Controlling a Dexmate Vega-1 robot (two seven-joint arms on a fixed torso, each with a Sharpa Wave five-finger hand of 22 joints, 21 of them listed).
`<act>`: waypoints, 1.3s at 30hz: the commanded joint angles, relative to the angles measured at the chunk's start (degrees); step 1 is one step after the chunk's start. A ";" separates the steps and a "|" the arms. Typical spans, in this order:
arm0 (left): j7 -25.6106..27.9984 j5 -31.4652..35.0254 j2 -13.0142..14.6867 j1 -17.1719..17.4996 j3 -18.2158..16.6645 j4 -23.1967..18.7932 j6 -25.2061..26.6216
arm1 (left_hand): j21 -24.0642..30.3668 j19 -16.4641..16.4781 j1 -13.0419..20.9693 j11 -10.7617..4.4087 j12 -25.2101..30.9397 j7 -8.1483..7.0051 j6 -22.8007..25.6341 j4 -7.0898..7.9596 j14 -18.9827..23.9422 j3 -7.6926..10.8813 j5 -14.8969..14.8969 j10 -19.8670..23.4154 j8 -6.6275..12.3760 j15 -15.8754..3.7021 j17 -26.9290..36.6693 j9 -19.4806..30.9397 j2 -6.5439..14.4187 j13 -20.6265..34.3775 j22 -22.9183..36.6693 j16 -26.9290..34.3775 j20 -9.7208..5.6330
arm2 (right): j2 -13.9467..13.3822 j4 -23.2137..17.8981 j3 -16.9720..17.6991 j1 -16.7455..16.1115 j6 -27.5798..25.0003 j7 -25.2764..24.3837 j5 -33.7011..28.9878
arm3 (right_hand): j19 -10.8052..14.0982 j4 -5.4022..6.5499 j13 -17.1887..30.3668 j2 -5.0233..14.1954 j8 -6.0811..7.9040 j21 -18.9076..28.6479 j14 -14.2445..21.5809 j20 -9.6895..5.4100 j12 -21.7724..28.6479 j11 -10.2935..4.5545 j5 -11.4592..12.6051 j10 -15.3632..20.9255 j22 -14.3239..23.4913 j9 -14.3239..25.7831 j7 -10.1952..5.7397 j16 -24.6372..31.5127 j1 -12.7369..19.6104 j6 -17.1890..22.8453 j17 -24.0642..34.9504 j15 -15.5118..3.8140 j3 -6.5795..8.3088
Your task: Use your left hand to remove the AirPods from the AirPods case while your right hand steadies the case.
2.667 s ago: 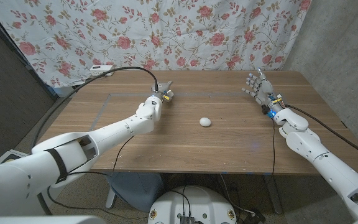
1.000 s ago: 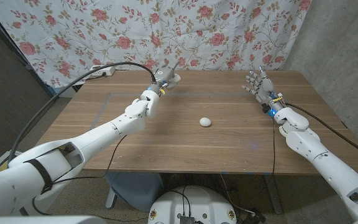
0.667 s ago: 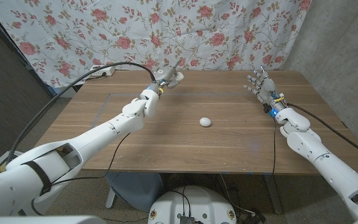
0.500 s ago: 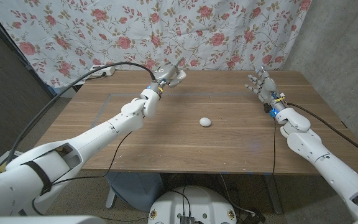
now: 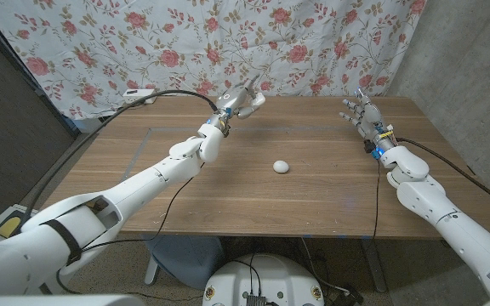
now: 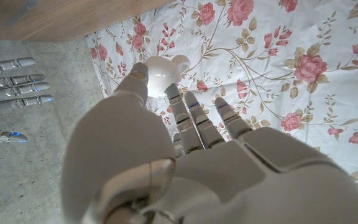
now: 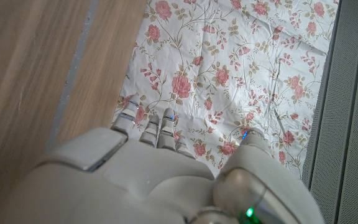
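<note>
The AirPods case [image 5: 281, 167] is a small white rounded lump lying near the middle of the wooden table [image 5: 228, 200]; I cannot make out its lid. My left hand [image 5: 242, 95] hangs in the air over the table's far edge, well beyond and left of the case. In the left wrist view its fingers [image 6: 194, 109] reach out straight towards the floral curtain, with the thumb bent in beside them and a small white thing held between thumb and fingers. My right hand [image 5: 362, 113] stands at the far right with fingers spread, holding nothing, well apart from the case. Its back shows in the right wrist view [image 7: 166, 180].
A floral curtain [image 5: 228, 42] hangs just behind the table's far edge. A white power strip [image 5: 137, 92] lies at the far left corner, and a black cable [image 5: 177, 95] arcs from behind my left arm to my left wrist. A grey wall stands to the right.
My left hand has lifted off the table and moved away from me and to the right. The right hand has edged slightly right. The case has stayed put.
</note>
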 commanded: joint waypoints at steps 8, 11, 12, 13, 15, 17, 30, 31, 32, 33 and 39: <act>8.22 -6.85 -5.10 -0.30 -1.69 9.25 -15.51 | 0.47 0.78 0.56 -6.62 0.72 0.79 0.12 0.10 -0.37 -0.24 -0.05 6.42 0.56 -2.25 0.58 0.13 0.69 12.00 0.23 0.50 0.11 | -4.21 -3.49 -0.55 0.23 -3.90 -1.92 -3.42 | -0.60 -0.70 0.59 0.41 0.34 -0.26 -0.35 0.10 0.91 -0.14 -0.30 2.45 0.13 0.30 -0.03 0.20 2.00 -0.46 -0.11 0.71 1.24; 7.78 -5.52 -4.92 -0.69 -1.07 9.35 -14.94 | 0.68 1.34 1.03 -6.54 0.90 0.36 1.18 -0.02 0.46 -0.13 -0.17 6.23 0.96 -2.61 0.93 0.11 0.92 12.12 0.25 0.94 -0.30 | -4.70 -4.32 -0.59 0.27 -4.75 -2.61 -3.86 | -0.60 -0.90 0.71 0.70 0.39 -0.24 -0.23 0.08 1.18 -0.35 -0.24 3.17 0.12 0.30 -0.13 0.28 2.46 -0.52 -0.13 0.58 1.57; 6.18 -5.78 -4.63 -0.75 -1.01 8.69 -14.35 | 0.72 1.46 1.16 -6.50 0.96 0.19 1.34 -0.06 0.79 -0.14 -0.20 6.28 1.00 -2.62 1.07 0.10 0.93 12.10 0.25 1.13 -0.35 | -4.88 -4.71 -0.59 0.23 -5.11 -3.22 -4.21 | -0.59 -1.04 0.78 0.93 0.40 -0.22 -0.19 0.06 1.31 -0.55 -0.18 3.55 0.12 0.30 -0.18 0.30 2.80 -0.60 -0.15 0.55 1.80; 6.62 -6.23 -5.20 -0.72 -1.10 9.39 -14.80 | 0.74 1.53 1.27 -6.50 1.04 0.06 1.58 -0.11 0.91 -0.17 -0.22 6.34 1.08 -2.64 1.16 0.10 0.87 12.11 0.26 1.21 -0.36 | -5.04 -4.93 -0.62 0.22 -5.26 -3.47 -4.47 | -0.58 -1.13 0.82 1.02 0.42 -0.22 -0.05 0.06 1.40 -0.65 -0.15 3.79 0.12 0.29 -0.20 0.36 3.00 -0.62 -0.16 0.51 1.93; 6.01 -6.44 -5.33 -0.73 -1.04 9.25 -14.61 | 0.78 1.63 1.35 -6.49 1.15 0.03 1.60 -0.13 1.05 -0.20 -0.24 6.44 1.06 -2.64 1.25 0.09 0.84 12.14 0.26 1.30 -0.39 | -5.26 -5.45 -0.58 0.16 -5.87 -4.02 -4.62 | -0.56 -1.34 0.91 1.16 0.43 -0.19 0.09 0.04 1.60 -0.85 -0.09 4.36 0.12 0.29 -0.22 0.42 3.43 -0.72 -0.19 0.49 2.18; 7.20 -6.01 -5.86 -0.86 -0.80 10.05 -15.19 | 0.79 1.66 1.44 -6.49 1.21 0.07 1.63 -0.16 1.12 -0.22 -0.26 6.47 1.06 -2.66 1.33 0.09 0.81 12.15 0.27 1.36 -0.39 | -5.68 -5.95 -0.60 0.15 -6.42 -4.28 -4.90 | -0.51 -1.54 0.99 1.32 0.45 -0.17 0.16 0.02 1.67 -1.00 -0.02 4.61 0.11 0.29 -0.31 0.46 3.88 -0.79 -0.21 0.38 2.45; 2.87 -9.67 -6.46 -0.46 -1.43 9.03 -16.65 | 0.78 1.71 1.83 -6.44 1.34 0.20 1.01 -0.14 1.25 -0.51 -0.37 6.79 0.71 -2.56 1.91 0.08 0.67 11.58 0.31 1.60 -0.51 | -7.70 -10.12 -0.33 -1.44 -8.28 -8.43 -8.19 | -1.14 -2.74 1.39 1.74 0.57 -0.38 -0.35 0.04 1.69 -1.46 0.48 5.12 0.09 0.28 -0.41 0.29 6.72 -1.27 -0.36 0.14 3.95; 4.40 -9.62 -7.05 -0.36 -1.53 9.88 -17.56 | 0.77 1.70 1.86 -6.44 1.41 0.28 0.85 -0.12 1.26 -0.50 -0.37 6.87 0.64 -2.54 1.93 0.08 0.69 11.59 0.31 1.59 -0.47 | -7.94 -10.68 -0.22 -1.64 -8.74 -8.76 -8.25 | -1.14 -2.82 1.41 1.72 0.59 -0.37 -0.37 0.03 1.68 -1.64 0.51 5.11 0.09 0.28 -0.42 0.29 6.90 -1.28 -0.37 0.10 4.03; 4.13 -10.42 -7.38 -0.25 -1.73 10.10 -18.13 | 0.78 1.71 1.90 -6.44 1.41 0.24 0.80 -0.14 1.24 -0.51 -0.37 6.89 0.63 -2.56 1.95 0.08 0.66 11.55 0.31 1.58 -0.50 | -8.20 -11.25 -0.09 -1.82 -9.23 -9.08 -8.28 | -1.17 -2.87 1.43 1.71 0.61 -0.38 -0.37 0.00 1.69 -1.62 0.53 5.17 0.08 0.28 -0.44 0.29 7.03 -1.27 -0.38 0.05 4.09; 2.80 -11.84 -7.69 -0.30 -1.87 10.49 -19.03 | 0.78 1.70 1.92 -6.44 1.44 0.27 0.76 -0.14 1.26 -0.52 -0.37 6.92 0.61 -2.58 1.98 0.08 0.66 11.54 0.31 1.59 -0.50 | -8.39 -11.63 -0.02 -1.93 -9.42 -9.35 -8.50 | -1.22 -2.92 1.44 1.72 0.62 -0.39 -0.37 -0.05 1.67 -1.68 0.56 5.16 0.08 0.28 -0.49 0.29 7.20 -1.27 -0.39 0.01 4.17; 1.53 -11.76 -8.19 -0.75 -1.39 10.94 -20.53 | 0.77 1.72 2.04 -6.44 1.55 0.39 0.60 -0.12 1.31 -0.57 -0.36 7.07 0.58 -2.54 2.09 0.08 0.61 11.38 0.33 1.56 -0.52 | -10.02 -14.08 0.06 -2.14 -11.19 -10.44 -10.24 | -0.87 -3.74 1.64 1.84 0.67 -0.20 0.39 -0.65 1.79 -1.94 1.13 6.02 0.05 0.28 -0.74 0.61 10.34 -1.89 -0.52 -0.26 5.66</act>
